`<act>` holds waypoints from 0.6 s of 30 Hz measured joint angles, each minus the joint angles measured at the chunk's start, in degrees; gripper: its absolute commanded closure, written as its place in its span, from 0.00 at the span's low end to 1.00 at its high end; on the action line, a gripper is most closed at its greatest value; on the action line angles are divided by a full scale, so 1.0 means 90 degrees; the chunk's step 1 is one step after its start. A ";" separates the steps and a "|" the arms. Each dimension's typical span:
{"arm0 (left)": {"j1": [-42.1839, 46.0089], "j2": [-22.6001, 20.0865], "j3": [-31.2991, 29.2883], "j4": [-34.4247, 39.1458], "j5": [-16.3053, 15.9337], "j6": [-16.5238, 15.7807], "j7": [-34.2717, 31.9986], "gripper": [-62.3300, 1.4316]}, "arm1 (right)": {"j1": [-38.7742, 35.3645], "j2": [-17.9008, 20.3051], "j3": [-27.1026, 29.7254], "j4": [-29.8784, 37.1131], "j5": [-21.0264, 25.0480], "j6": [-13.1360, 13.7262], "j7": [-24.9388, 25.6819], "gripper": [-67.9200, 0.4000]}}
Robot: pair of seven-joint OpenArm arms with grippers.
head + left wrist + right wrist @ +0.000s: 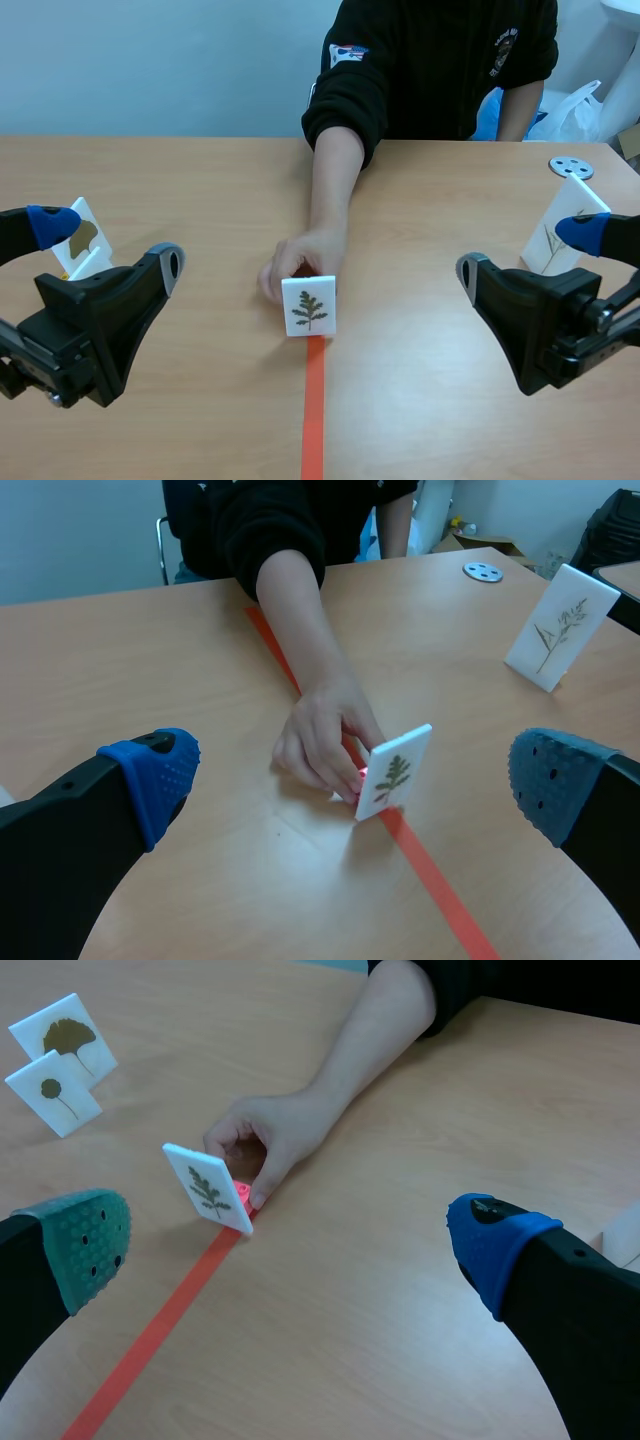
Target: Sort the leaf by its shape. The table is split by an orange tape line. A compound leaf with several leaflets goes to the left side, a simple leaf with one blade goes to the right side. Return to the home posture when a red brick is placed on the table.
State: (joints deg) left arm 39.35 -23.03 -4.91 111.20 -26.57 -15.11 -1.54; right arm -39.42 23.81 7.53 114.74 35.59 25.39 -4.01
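Observation:
A white card (308, 306) printed with a dark green leaf of several small leaflets stands at the far end of the orange tape line (314, 420). A person's hand (298, 262) holds it from behind. A small pink-red piece (243, 1195) shows at the card's foot; what it is I cannot tell. My left gripper (108, 245) hangs open at the table's left, well short of the card (393, 772). My right gripper (527, 250) hangs open at the right, also apart from the card (208, 1188). Nothing sits between either pair of fingers.
Two white cards with single-blade leaves (68, 1035) (52, 1092) stand on the left side behind my left gripper. Another card with a thin sprig (562, 225) stands on the right side, with a metal disc (571, 167) beyond it. The person's forearm (333, 180) reaches in from across the table.

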 measured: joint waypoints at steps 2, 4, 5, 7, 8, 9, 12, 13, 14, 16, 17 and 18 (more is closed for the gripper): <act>-0.0002 0.0000 0.0000 0.0000 0.0000 -0.0058 0.0000 0.00 | 0.0000 0.0000 0.0000 0.0000 0.0000 0.0000 -0.0019 0.00; 0.0000 0.0000 0.0000 0.0000 0.0000 -0.0141 0.0000 0.00 | 0.0000 0.0000 0.0000 0.0000 -0.0015 0.0000 -0.0061 0.00; 0.0000 0.0000 0.0000 0.0000 0.0000 -0.0138 0.0000 0.00 | 0.0000 0.0000 0.0000 0.0000 -0.0058 0.0000 -0.0063 0.00; -0.0002 0.0000 0.0000 0.0000 0.0000 -0.0134 0.0000 0.00 | 0.0000 0.0000 -0.0002 0.0000 -0.0216 0.0002 -0.0063 0.00; -0.0002 0.0000 0.0000 0.0000 0.0000 -0.0136 0.0000 0.00 | 0.0002 0.0000 -0.0017 0.0000 -0.0270 0.0000 -0.0063 0.00; -0.0002 0.0000 0.0000 0.0000 0.0000 -0.0134 0.0000 0.00 | 0.0005 0.0002 -0.0032 0.0000 -0.0369 0.0002 -0.0063 0.00; -0.0002 0.0000 0.0000 0.0000 0.0000 -0.0136 0.0000 0.00 | 0.0134 0.0022 -0.0248 -0.0034 -0.0719 0.0017 -0.0063 0.00; -0.0002 0.0000 0.0000 0.0000 0.0000 -0.0136 0.0002 0.00 | 0.0211 0.0022 -0.0342 -0.0070 -0.0816 0.0022 -0.0061 0.00; -0.0002 0.0000 0.0000 0.0000 0.0000 -0.0134 0.0000 0.00 | 0.0299 0.0022 -0.0442 -0.0121 -0.0916 0.0022 -0.0046 0.00; -0.0002 0.0000 0.0000 0.0000 0.0000 -0.0134 0.0000 0.00 | 0.0491 0.0022 -0.0634 -0.0277 -0.1086 0.0019 -0.0012 0.00; -0.0002 0.0000 0.0000 0.0000 0.0000 -0.0134 0.0000 0.00 | 0.0595 0.0022 -0.0738 -0.0376 -0.1202 0.0019 0.0015 0.00; -0.0002 0.0000 0.0000 0.0000 0.0000 -0.0134 0.0002 0.00 | 0.0704 0.0022 -0.0848 -0.0493 -0.1268 0.0019 0.0034 0.00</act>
State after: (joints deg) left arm 39.33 -23.03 -4.91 111.20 -26.57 -16.32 -1.52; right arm -33.08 24.01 -0.10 110.30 24.18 25.56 -3.70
